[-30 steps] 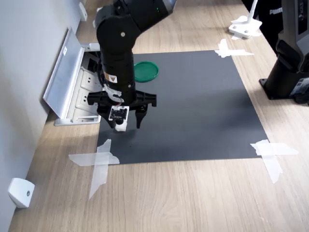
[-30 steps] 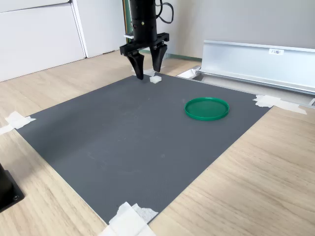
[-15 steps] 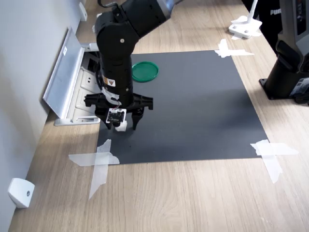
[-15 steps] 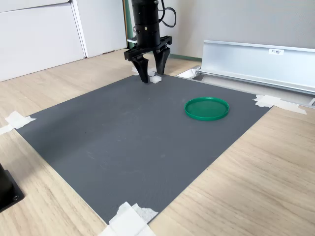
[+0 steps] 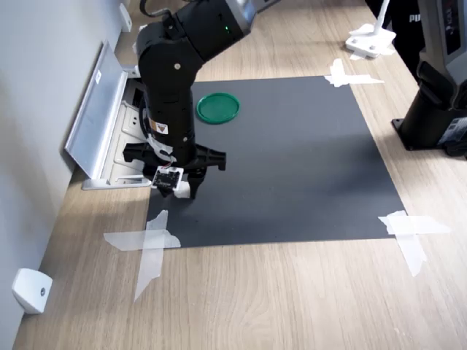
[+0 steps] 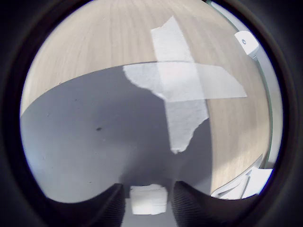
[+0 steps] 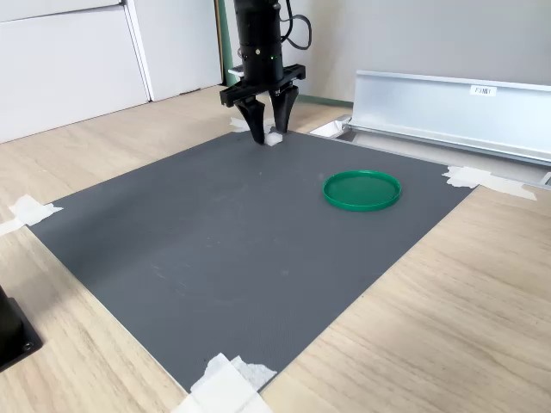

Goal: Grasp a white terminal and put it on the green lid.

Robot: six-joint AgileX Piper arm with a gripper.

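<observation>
Now at the grasp: gripper (image 7: 269,135) lowered over the white terminal (image 7: 273,138), jaws parted either side, not yet closed.

Mat (image 5: 292,160) first, then green lid (image 5: 218,107) well apart, then the terminal near the mat's taped corner. Next, I judge: close, lift, carry to lid. Terminal looks near-cubic; no clear long axis.

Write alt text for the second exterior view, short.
A black robot gripper straddles a tiny white terminal, jaws open, at the far corner of a dark grey mat taped to a wooden table. A green lid lies on the mat toward the second exterior view's right.
</observation>
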